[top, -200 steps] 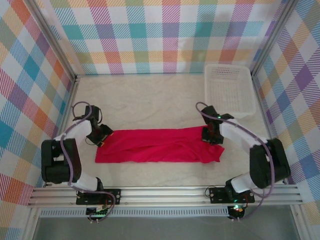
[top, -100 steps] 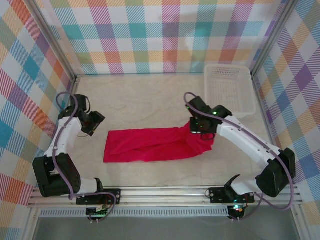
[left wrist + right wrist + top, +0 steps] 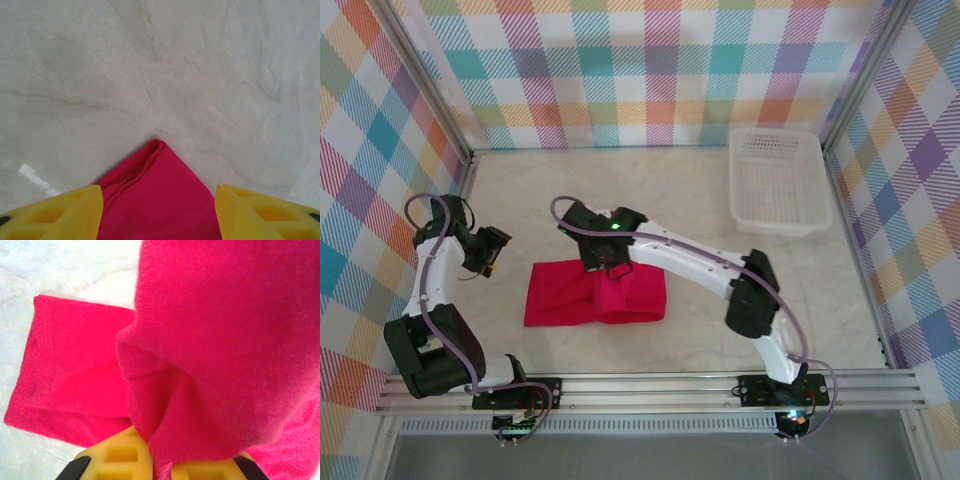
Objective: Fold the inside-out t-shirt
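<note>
1. Right wrist view, closest in: the right hand [image 3: 160, 460] is clenched on a bunched fold of the inside-out t-shirt [image 3: 225, 340], with red cloth draped over its yellow fingers [image 3: 117, 455].
2. Left wrist view: the left hand [image 3: 159, 215] is released, with nothing between its spread fingers. A folded corner of the shirt lies flat on the worktop [image 3: 150, 75] just ahead of it.
3. Top external view: a second ago the shirt was a long strip across the middle. It now lies doubled and far shorter, left of centre, because the right arm has swept its end from right to left.
4. Over the same second the left hand has lifted away from the left end and backed off to the side, so it now sits apart from the cloth.
5. The crosswise fold therefore looks almost made. The carried end seems not yet laid down. Whether its edges line up with the layer beneath is hard to tell, since the arm covers that part.
6. Farthest back, the white basket [image 3: 733, 185] sits in the right corner, well apart from the shirt.
</note>
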Controlling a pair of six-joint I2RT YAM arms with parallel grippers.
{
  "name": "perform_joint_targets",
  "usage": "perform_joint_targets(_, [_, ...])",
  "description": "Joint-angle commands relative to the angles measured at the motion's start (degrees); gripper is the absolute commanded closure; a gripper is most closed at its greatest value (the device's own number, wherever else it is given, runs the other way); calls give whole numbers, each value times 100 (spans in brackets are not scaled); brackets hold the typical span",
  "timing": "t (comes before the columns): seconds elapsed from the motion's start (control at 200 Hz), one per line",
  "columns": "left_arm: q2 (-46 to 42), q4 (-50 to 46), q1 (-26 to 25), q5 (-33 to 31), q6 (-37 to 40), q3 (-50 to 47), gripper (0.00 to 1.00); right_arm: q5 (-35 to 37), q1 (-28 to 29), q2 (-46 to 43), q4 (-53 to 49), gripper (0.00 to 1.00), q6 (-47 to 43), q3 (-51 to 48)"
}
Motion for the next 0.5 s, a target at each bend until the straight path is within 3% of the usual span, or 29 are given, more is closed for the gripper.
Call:
perform_joint_targets(0.0, [-122,-179,155,213,140,105,39,-276,153,668,-368,98,-123,1190])
perform_joint_targets(0.19, [-37,-187,310,319,192,105,39,-517,354,1638,-765,99,-214,2868])
perform_joint_targets(0.495, [213,-264,887,893,365,123,39,-631,495,1091,-351,99,-394,2496])
